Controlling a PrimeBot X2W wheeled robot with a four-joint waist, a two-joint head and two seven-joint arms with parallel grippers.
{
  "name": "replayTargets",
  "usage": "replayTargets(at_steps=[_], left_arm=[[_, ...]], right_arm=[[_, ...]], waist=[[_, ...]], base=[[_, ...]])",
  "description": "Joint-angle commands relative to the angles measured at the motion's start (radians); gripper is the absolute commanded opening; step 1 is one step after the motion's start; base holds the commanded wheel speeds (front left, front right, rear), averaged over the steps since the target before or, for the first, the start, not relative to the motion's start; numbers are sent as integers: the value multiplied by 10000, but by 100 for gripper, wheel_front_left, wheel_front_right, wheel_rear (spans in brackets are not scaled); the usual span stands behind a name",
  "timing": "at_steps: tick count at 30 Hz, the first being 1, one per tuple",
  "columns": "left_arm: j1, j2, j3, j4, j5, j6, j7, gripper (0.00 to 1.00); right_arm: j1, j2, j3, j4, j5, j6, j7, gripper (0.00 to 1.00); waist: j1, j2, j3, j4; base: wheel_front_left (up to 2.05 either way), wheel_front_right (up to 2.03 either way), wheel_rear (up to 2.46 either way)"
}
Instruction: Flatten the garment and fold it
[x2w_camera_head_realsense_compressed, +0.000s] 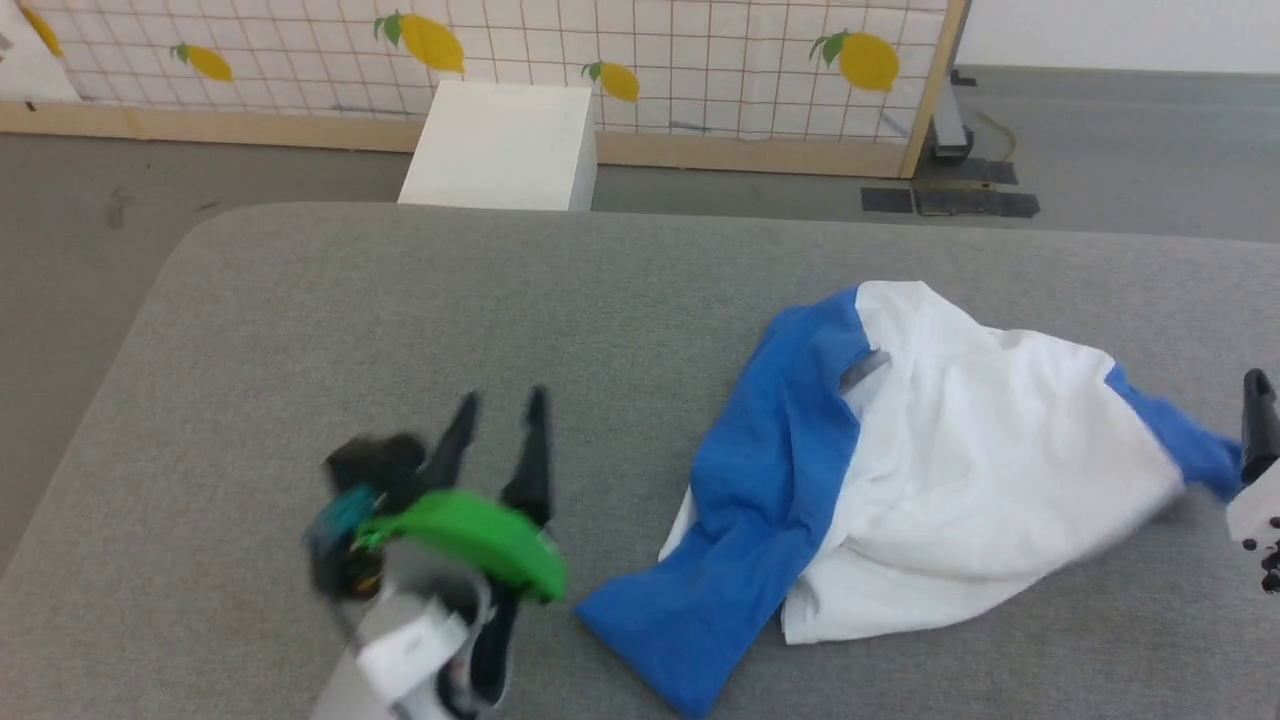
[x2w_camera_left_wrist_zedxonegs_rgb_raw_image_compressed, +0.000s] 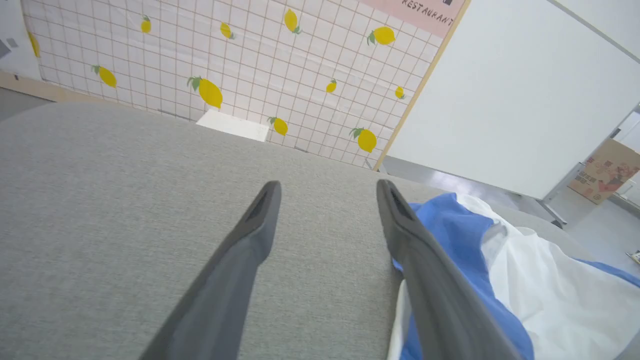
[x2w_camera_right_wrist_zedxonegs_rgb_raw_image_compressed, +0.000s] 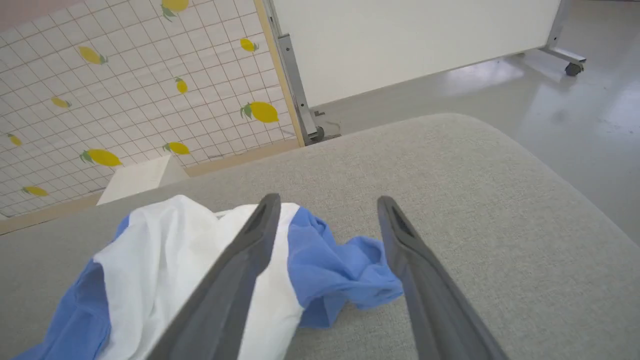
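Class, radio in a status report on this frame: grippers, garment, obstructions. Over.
Left gripper open, empty, beside the garment. Right gripper open, at its blue sleeve. Garment crumpled, unfolded on grey table. Nothing blocking.

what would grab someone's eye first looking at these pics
The garment, a crumpled heap of bright blue and white, lies right of centre on the grey table. The left claw, open, with a vivid green cover behind its fingers, hangs over bare table to the garment's left; the right claw, also open, is at the blue sleeve end. Behind the table stands a lemon-print screen.
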Motion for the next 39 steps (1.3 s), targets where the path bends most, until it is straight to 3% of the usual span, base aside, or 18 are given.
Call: replayTargets(at_steps=[1, 5, 13, 16, 21, 22, 24, 32, 39], left_arm=[[-660, -33, -391, 227, -286, -51, 522, 100], [-2151, -34, -1646, 1066, -1123, 64, 2516, 100], [-4346, -34, -3509, 3544, -1588, 932, 6485, 100], [-4715, -35, -3671, 4181, -1581, 1088, 7115, 100], [-4943, -35, -3765, 4449, -2011, 891, 7171, 100], [-4972, -35, -3807, 4481, -2057, 862, 7143, 44], [-5056, -35, -3859, 4461, -2176, 764, 6901, 0], [-5236, -35, -3866, 4059, -2834, 552, 6041, 0], [-4153, 695, -2438, 2236, -3706, 790, 4876, 0]], right_arm=[[233, 111, 19, -198, 99, -15, -167, 100], [544, 276, 133, -661, 267, -15, -296, 100], [683, 355, 707, -864, 616, -15, -292, 100], [663, 358, 795, -761, 760, -15, -406, 100], [651, 359, 636, -626, 731, -15, -568, 100], [643, 360, 605, -612, 730, -15, -587, 100], [615, 360, 565, -570, 684, -15, -613, 100], [586, 361, 718, -386, 472, -15, -633, 100], [755, 361, 805, -192, 415, -15, -673, 100]], waist=[[0, -1, -86, -140], [0, -1, 14, -398], [0, -1, 652, -1252], [0, -1, 886, -1474], [0, -1, 1146, -1496], [0, -1, 1168, -1467], [0, -1, 1204, -1359], [0, -1, 936, -675], [0, -1, 445, -5]], base=[[0, 0, 0], [0, 0, 0], [0, 0, 0], [0, 0, 0], [0, 0, 0], [0, 0, 0], [0, 0, 0], [0, 0, 0], [0, 0, 0]])
